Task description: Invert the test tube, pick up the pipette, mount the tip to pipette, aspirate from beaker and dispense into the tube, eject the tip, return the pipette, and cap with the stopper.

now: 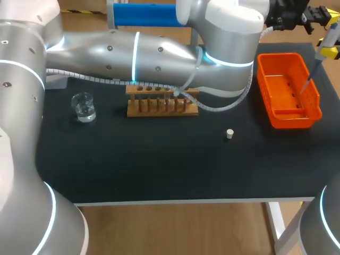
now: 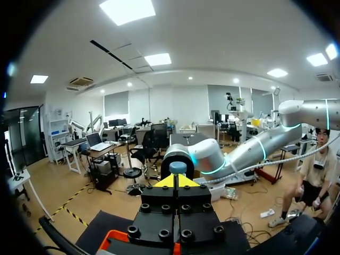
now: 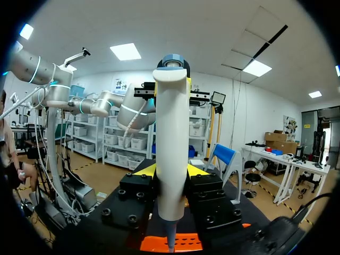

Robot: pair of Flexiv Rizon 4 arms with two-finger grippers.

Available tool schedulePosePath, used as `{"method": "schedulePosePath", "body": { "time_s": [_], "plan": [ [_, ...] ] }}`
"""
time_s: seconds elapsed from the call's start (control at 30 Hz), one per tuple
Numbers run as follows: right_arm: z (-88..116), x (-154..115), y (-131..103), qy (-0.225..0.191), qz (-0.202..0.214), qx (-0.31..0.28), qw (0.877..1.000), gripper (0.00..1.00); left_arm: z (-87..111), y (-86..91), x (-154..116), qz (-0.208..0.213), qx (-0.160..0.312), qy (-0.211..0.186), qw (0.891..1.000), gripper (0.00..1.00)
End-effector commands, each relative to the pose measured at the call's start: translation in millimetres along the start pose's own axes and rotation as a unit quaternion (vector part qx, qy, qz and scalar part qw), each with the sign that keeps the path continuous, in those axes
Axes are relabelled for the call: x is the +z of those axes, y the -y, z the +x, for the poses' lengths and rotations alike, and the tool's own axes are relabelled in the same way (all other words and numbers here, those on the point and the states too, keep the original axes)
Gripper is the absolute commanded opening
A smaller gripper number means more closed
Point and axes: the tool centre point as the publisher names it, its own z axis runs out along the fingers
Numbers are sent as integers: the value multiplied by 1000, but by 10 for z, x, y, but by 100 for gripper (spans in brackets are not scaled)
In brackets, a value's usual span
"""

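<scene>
— Grippers first: how do they stand?
— The right gripper (image 3: 171, 171) is clamped on the pipette (image 3: 171, 143), one finger on each side of its white body, and holds it upright. The left gripper (image 2: 178, 181) has its yellow tips pressed together and sits just beside the pipette's blue-grey top.
— Where is that over the table?
— At the far right corner. The pipette's thin point hangs over the orange basket (image 1: 264, 79), which lies close to the right edge of the table (image 1: 159, 170). Whether the point touches the basket floor I cannot tell.
— How much room do the arms take?
— The left arm (image 1: 159, 48) stretches across the whole back of the table, from the left side to the basket. Its white cable (image 1: 226, 104) droops across my view of the wooden rack (image 1: 159, 106) at mid-table.
— And the surface itself?
— It is a black top with a pale front edge. A glass beaker (image 1: 83, 106) of clear liquid stands near the left edge, well apart from the rack. The small white stopper (image 1: 229, 134) lies by itself between rack and basket, nearer the front. I cannot pick out the test tube behind the cable.
</scene>
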Motion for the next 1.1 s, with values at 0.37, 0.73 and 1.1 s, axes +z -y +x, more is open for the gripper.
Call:
{"method": "schedulePosePath", "body": {
  "time_s": [0.37, 0.73, 1.1],
  "plan": [
    [-14, -19, -6, -3, 0, 0, 1000, 0, 13, -120, 64, 94, 4, -7, 996, 0],
    [-14, -19, -6, -3, 0, 0, 1000, 0, 35, -233, 77, 95, -3, -10, 995, 0],
    [-14, -19, -6, -3, 0, 0, 1000, 0, 53, -326, 104, 93, -11, -11, 996, 0]
  ]
}}
